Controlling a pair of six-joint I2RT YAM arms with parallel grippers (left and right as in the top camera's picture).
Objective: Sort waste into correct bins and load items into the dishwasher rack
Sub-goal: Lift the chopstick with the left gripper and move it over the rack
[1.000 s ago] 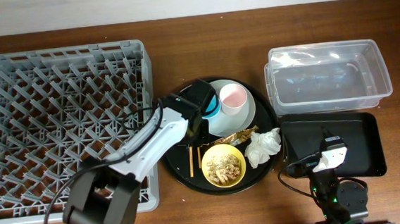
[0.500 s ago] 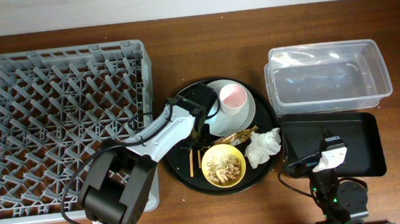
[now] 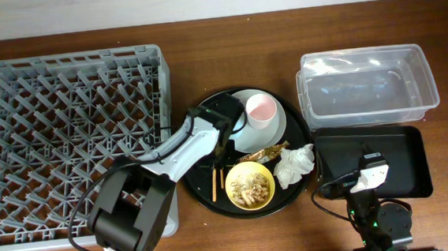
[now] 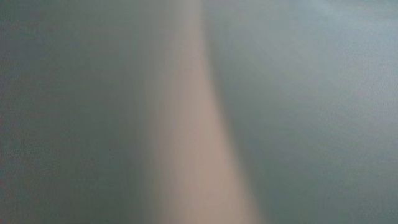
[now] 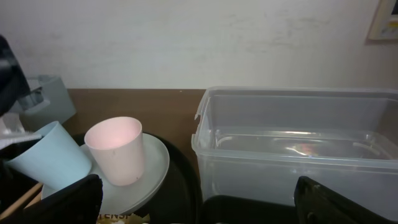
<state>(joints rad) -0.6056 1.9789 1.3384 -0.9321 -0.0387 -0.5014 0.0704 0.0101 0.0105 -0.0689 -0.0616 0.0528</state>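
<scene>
left fingers (image 3: 232, 122) at chopsticks

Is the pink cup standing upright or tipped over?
Upright. The pink cup stands on the plate, open mouth facing up.

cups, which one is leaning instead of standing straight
The blue cup: it leans at a slant, while the pink cup stands upright on the plate.
</scene>
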